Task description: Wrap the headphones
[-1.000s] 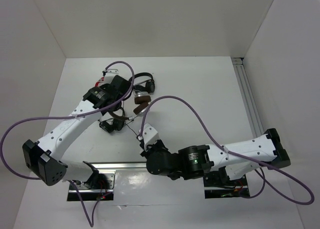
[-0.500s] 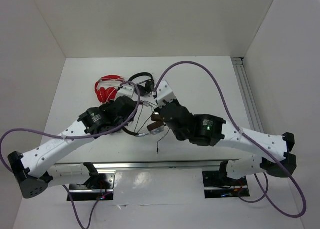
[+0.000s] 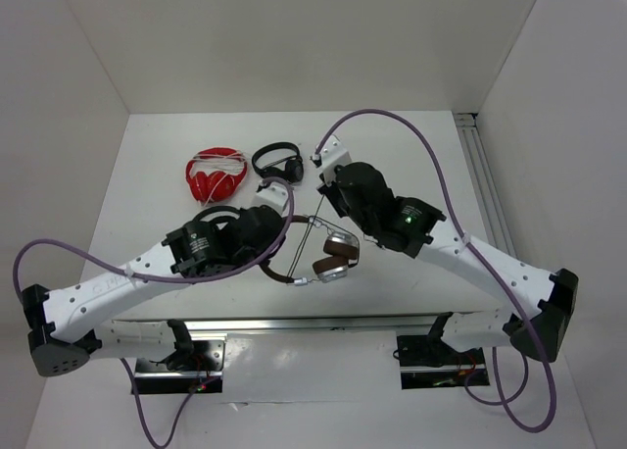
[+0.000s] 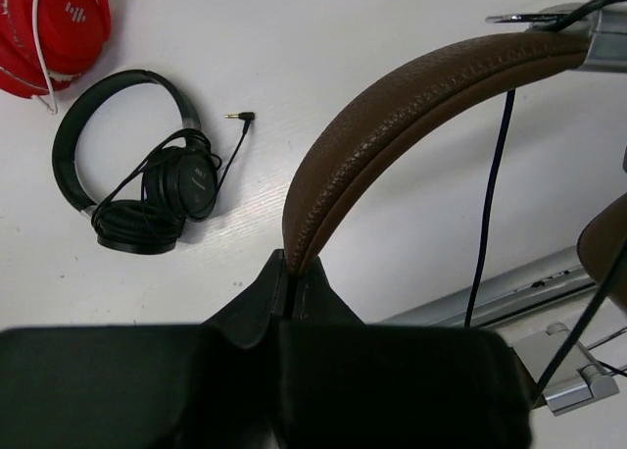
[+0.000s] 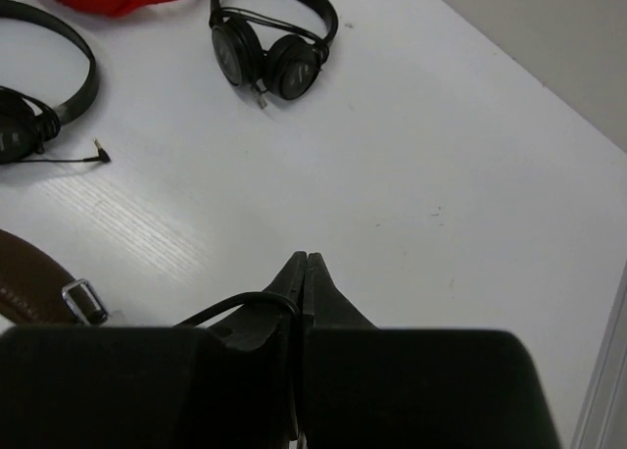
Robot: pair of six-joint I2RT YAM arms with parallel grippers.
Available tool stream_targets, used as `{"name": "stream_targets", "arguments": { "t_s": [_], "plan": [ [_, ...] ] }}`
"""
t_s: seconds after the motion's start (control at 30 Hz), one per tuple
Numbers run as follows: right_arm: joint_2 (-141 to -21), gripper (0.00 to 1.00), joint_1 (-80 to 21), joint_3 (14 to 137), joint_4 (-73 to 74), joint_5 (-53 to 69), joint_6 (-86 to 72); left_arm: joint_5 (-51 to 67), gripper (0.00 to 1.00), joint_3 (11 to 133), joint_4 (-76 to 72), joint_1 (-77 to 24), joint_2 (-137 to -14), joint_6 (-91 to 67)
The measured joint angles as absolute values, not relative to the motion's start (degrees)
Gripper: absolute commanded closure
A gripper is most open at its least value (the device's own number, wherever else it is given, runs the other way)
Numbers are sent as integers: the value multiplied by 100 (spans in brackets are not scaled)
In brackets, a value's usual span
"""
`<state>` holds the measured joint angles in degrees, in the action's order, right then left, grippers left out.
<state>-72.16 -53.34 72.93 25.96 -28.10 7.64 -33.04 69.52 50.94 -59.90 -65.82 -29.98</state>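
1. We find the headphones [image 3: 336, 256] near the middle of the table [image 3: 421, 155], toward its near edge. They look lifted off the surface, with the two earcups hanging side by side to the right of the left arm.
2. The left gripper [image 4: 292, 273] is clenched on the brown headband and holds it near the middle of its arc.
3. The right gripper [image 5: 305, 268] is pinched shut on the thin black cable [image 4: 492, 204], just to the far side of the earcups. From there the cable runs taut toward the headband.
4. Done so far, as we judge it: both holds are in place, one on the frame and one on the cable, and the slack is drawn out.
5. Left to do: the stretch of headband we can see carries no turns of cable, so we judge the winding itself has hardly begun. We cannot tell if any loop sits around the earcups.
6. The free plug end is not visible to us, so we cannot say how much cable remains.
7. The red headphones [image 3: 216, 173] and a black pair [image 3: 277, 159] lie at the far left, well apart from the work. Another black pair [image 4: 137, 189] lies by the left arm.
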Motion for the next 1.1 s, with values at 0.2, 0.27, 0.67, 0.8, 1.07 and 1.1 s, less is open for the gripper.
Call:
{"name": "stream_targets", "arguments": {
  "t_s": [0.2,0.27,0.67,0.8,1.07,1.1],
  "plan": [
    [-7214,97,-4904,6864,2204,-2093,707,-3229,100,7312,5297,-6027,-6637,-2971],
    [-7214,94,-4711,6687,1964,-1754,685,-3208,100,7496,5380,-6027,-6608,-2943],
    [-7238,76,-4154,5894,226,821,318,-2709,100,8189,5769,-6104,-6187,-2674],
    [-7577,76,-4086,5135,-823,1459,-148,-2777,100,8396,5898,-6143,-6139,-2757],
    [-9124,70,-3841,4045,-2947,2344,-1251,-3374,100,8960,6263,-6156,-6191,-3435],
    [-9406,70,-3839,4014,-3199,2397,-1347,-3433,100,8993,6298,-6156,-6195,-3522]
  ]
}}
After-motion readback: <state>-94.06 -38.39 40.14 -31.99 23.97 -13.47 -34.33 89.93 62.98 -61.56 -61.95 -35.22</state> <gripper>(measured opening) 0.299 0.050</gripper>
